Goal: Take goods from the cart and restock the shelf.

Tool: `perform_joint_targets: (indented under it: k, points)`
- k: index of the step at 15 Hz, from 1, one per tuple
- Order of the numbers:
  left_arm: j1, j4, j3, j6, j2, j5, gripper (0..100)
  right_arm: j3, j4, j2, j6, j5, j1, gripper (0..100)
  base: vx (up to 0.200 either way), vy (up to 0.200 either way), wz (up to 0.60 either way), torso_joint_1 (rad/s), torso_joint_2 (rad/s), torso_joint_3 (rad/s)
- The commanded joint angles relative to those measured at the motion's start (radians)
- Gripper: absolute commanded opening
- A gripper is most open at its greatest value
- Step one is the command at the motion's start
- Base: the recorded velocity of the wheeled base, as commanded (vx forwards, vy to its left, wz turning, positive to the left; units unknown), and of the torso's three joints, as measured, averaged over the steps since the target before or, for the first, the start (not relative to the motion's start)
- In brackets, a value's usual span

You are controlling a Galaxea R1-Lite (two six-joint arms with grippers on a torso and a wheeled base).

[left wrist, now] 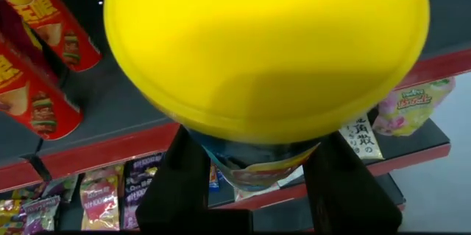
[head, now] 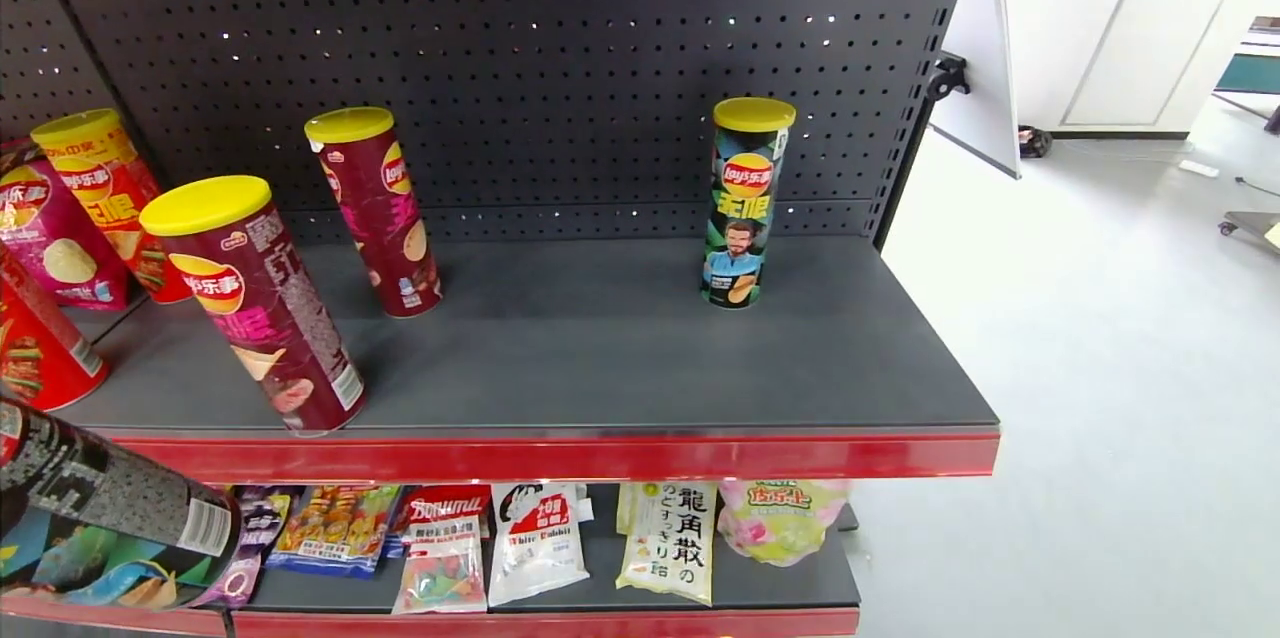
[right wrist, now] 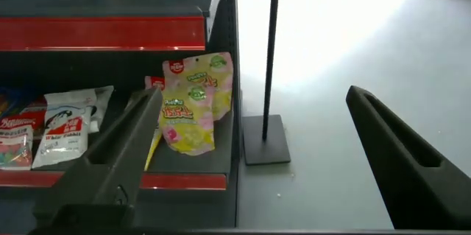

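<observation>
In the head view, a maroon chip can (head: pixel 255 303) is stood near the front of the upper shelf (head: pixel 620 348), a second maroon can (head: pixel 375 208) farther back and a green-blue can (head: pixel 745 203) well apart at the right.

In the left wrist view, a yellow-lidded chip can (left wrist: pixel 265 51) is pinched by the left gripper (left wrist: pixel 254 191) before the shelf's red edge.

In the right wrist view, the right gripper (right wrist: pixel 257 154) is spread, nothing held, near a pink-yellow snack bag (right wrist: pixel 193 102).

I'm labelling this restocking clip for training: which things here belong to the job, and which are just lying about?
Job: yellow-lidded can held in left gripper; top shelf; green can, near maroon can, far maroon can on it; right gripper, open.
Lying about: snack bags on lower shelf; white board.
</observation>
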Motion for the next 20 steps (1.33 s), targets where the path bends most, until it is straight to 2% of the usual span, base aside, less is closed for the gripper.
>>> perform_joint_targets:
  k: [1, 3, 4, 5, 6, 7, 8, 9, 11, 13, 15, 16, 18, 20]
  points:
    - [-0.003, 0.000, 0.034, 0.000, -0.054, -0.001, 0, 0.000, 0.002, 0.001, -0.003, 0.004, 0.000, 100, 0.000, 0.000, 0.00, 0.000, 0.00, 0.000]
    - [-0.005, 0.002, 0.067, -0.002, -0.100, -0.004, 0, -0.002, 0.002, 0.001, -0.009, 0.005, 0.000, 100, 0.000, 0.000, 0.00, 0.000, 0.00, 0.000]
    - [-0.008, 0.006, 0.080, -0.007, -0.136, -0.032, 0, -0.003, 0.003, 0.009, -0.020, 0.007, 0.003, 100, 0.000, 0.000, 0.00, 0.000, 0.00, 0.000]
    - [-0.024, 0.014, 0.090, -0.014, -0.169, -0.100, 0, -0.003, 0.003, 0.015, -0.041, 0.042, 0.006, 100, 0.000, 0.000, 0.00, 0.000, 0.00, 0.000]
    - [-0.043, 0.028, 0.089, -0.053, -0.197, -0.161, 0, -0.031, 0.000, 0.030, -0.051, 0.099, 0.008, 100, 0.000, 0.000, 0.00, 0.000, 0.00, 0.000]
    - [-0.044, 0.054, 0.075, -0.106, -0.206, -0.172, 0, -0.186, 0.002, 0.204, -0.034, 0.140, 0.003, 100, 0.000, 0.000, 0.00, 0.000, 0.00, 0.000]
    - [-0.044, 0.067, 0.075, -0.126, -0.205, -0.167, 0, -0.336, -0.002, 0.380, 0.025, 0.149, 0.013, 100, 0.000, 0.000, 0.00, 0.000, 0.00, 0.000]
    - [-0.044, 0.067, 0.083, -0.126, -0.202, -0.156, 0, -0.433, -0.002, 0.506, 0.040, 0.163, 0.036, 100, 0.000, 0.000, 0.00, 0.000, 0.00, 0.000]
    - [-0.043, 0.066, 0.081, -0.125, -0.168, -0.116, 0, -0.486, -0.026, 0.712, -0.028, 0.194, 0.109, 100, 0.000, 0.000, 0.00, 0.000, 0.00, 0.000]
    - [-0.043, 0.066, 0.067, -0.126, -0.129, -0.047, 0, -0.495, -0.242, 0.957, -0.029, 0.203, 0.140, 100, 0.000, 0.000, 0.00, 0.000, 0.00, 0.000]
    - [-0.044, 0.067, 0.030, -0.128, -0.085, -0.046, 0, -0.532, -0.451, 1.181, -0.031, 0.261, 0.212, 100, 0.000, 0.000, 0.00, 0.000, 0.00, 0.000]
    - [-0.044, 0.067, 0.021, -0.128, -0.067, -0.046, 0, -0.577, -0.528, 1.290, -0.031, 0.283, 0.220, 100, 0.000, 0.000, 0.00, 0.000, 0.00, 0.000]
    - [-0.046, 0.067, 0.021, -0.125, -0.054, -0.050, 0, -0.690, -0.591, 1.451, -0.032, 0.369, 0.229, 100, 0.000, 0.000, 0.00, 0.000, 0.00, 0.000]
    - [-0.046, 0.067, 0.021, -0.125, -0.050, -0.052, 0, -0.779, -0.592, 1.552, -0.035, 0.439, 0.236, 100, 0.000, 0.000, 0.00, 0.000, 0.00, 0.000]
